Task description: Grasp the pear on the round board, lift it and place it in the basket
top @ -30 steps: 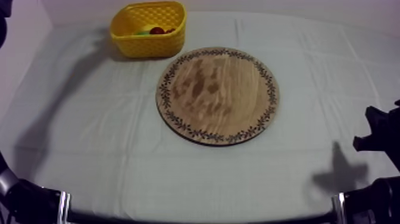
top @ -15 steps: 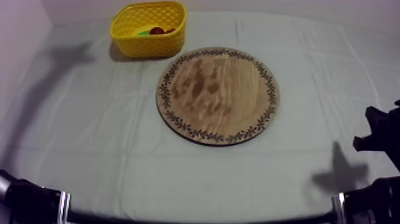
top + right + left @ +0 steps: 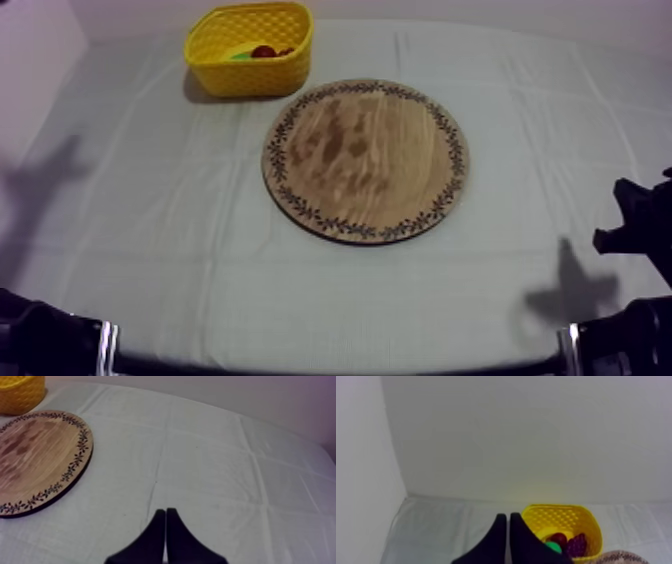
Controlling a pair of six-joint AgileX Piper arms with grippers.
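Top view, from our left: our left arm [image 3: 40, 342] is raised high above the bench [image 3: 150, 230], mostly out of view. Farther back stands the yellow basket [image 3: 250, 75]. Inside it we see a small red fruit [image 3: 263, 51] and, touching it, a bit of green that we take for the pear [image 3: 239, 56]. Near the basket, on its right, the round wooden board [image 3: 366, 160] lies flat on the bench. Our right arm [image 3: 640, 235] rests low at the right edge, well apart from the board.

Left wrist view: our left gripper [image 3: 507, 518] has its fingers pressed together into a narrow wedge, pinching nothing. It points toward the basket, where the pear lies beside the red fruit and a bunch of grapes [image 3: 577, 545].

Right wrist view: our right gripper [image 3: 165, 511] is likewise pressed together on nothing above the bench, with the board near it and the basket beyond the board.
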